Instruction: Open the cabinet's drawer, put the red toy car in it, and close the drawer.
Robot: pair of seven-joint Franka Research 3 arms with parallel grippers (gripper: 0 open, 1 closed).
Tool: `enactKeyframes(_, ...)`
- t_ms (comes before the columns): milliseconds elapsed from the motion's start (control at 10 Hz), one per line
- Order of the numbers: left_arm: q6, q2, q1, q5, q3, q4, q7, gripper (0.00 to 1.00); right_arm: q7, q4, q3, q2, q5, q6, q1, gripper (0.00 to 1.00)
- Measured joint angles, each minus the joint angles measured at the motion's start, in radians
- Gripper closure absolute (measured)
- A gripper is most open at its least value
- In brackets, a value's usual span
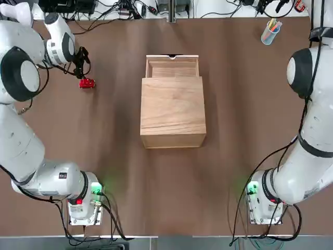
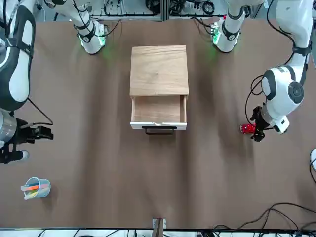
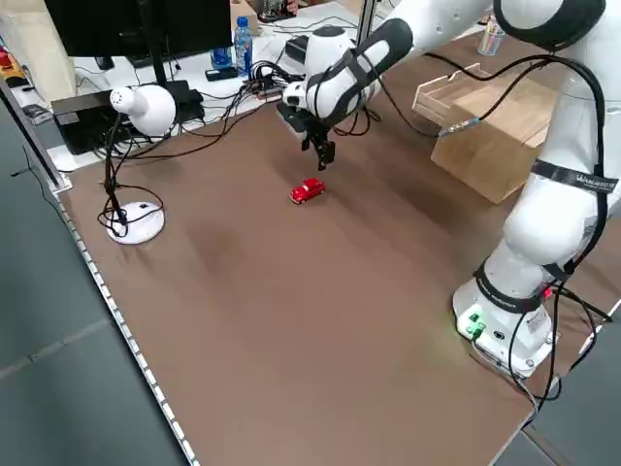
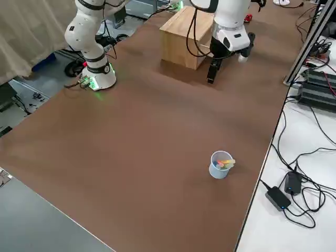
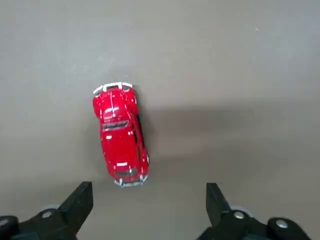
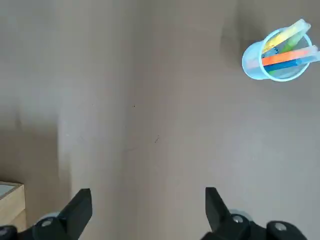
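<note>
The red toy car [image 1: 87, 83] lies on the brown table at the far left, seen close up as the red toy car [image 5: 120, 134] in the left wrist view. My left gripper [image 5: 148, 200] hangs open just above and beside it, with nothing between its fingers [image 5: 80, 201]. The cabinet [image 1: 172, 112] stands mid-table. Its drawer [image 1: 172, 66] is pulled out on the far side and shows a bare wooden floor. My right gripper [image 6: 148, 202] stands open and empty over the table at the far right, away from the cabinet.
A light-blue cup of coloured pens [image 1: 270, 32] stands at the far right. A white lamp [image 3: 134, 218] sits at the table's left edge. Cables and equipment line the far edge. Both arm bases [image 1: 83, 205] stand at the near edge.
</note>
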Motion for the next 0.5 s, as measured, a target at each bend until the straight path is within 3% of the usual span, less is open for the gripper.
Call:
enactKeyframes(200,0.030,0.031,0.000,0.007,0.000,-0.011,0.003,0.00,0.015,0.003,0.002,-0.004,-0.002,0.000,-0.008,0.00)
enactKeyframes(300,0.049,0.037,0.000,0.008,0.001,-0.027,0.003,0.00,0.024,0.003,0.033,-0.021,-0.008,0.000,-0.042,0.00)
enactKeyframes(500,0.103,0.040,0.000,0.030,0.005,-0.077,0.004,0.00,0.093,0.003,0.251,-0.080,-0.118,-0.005,-0.197,0.00)
